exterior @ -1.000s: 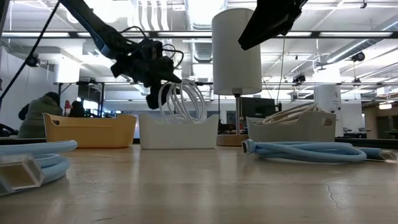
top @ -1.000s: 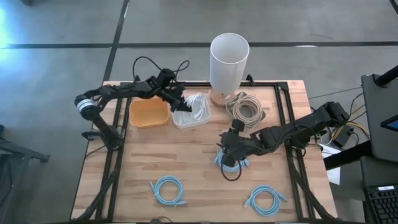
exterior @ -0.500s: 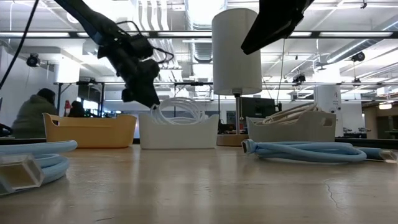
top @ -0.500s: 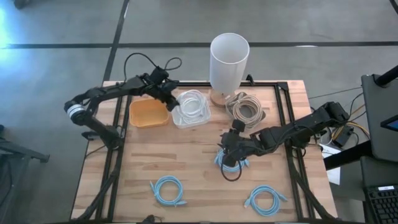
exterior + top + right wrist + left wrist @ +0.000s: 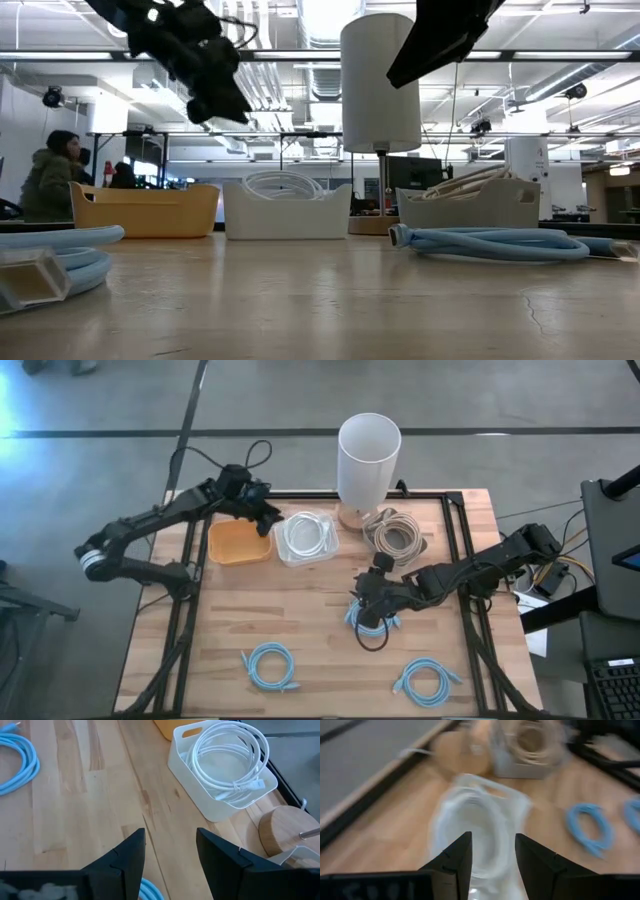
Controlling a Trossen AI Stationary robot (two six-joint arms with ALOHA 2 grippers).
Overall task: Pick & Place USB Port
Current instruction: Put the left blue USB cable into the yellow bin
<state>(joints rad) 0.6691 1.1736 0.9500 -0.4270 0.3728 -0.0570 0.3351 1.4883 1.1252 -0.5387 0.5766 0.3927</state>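
A white cable coil (image 5: 307,534) lies flat in the white bin (image 5: 284,550), and shows again as the coil (image 5: 227,762) in the right wrist view. My left gripper (image 5: 262,512) is open and raised above the gap between the orange bin (image 5: 238,545) and the white bin. In the low view the left gripper (image 5: 220,98) hangs well clear of both. My right gripper (image 5: 366,616) is open over a blue cable coil (image 5: 352,616) in the table's middle. Its fingers touch nothing that shows.
A tall white cylinder (image 5: 368,458) on a wooden foot stands at the far edge. Beside it a bin holds a beige cable coil (image 5: 396,532). Two more blue coils (image 5: 270,666) (image 5: 427,682) lie near the front edge. People sit in the room behind, left.
My left gripper let go of the white cable coil, which had stood upright over the white bin and now lies flat inside it. The gripper then rose and drew back toward the table's far left corner. The right arm kept still.
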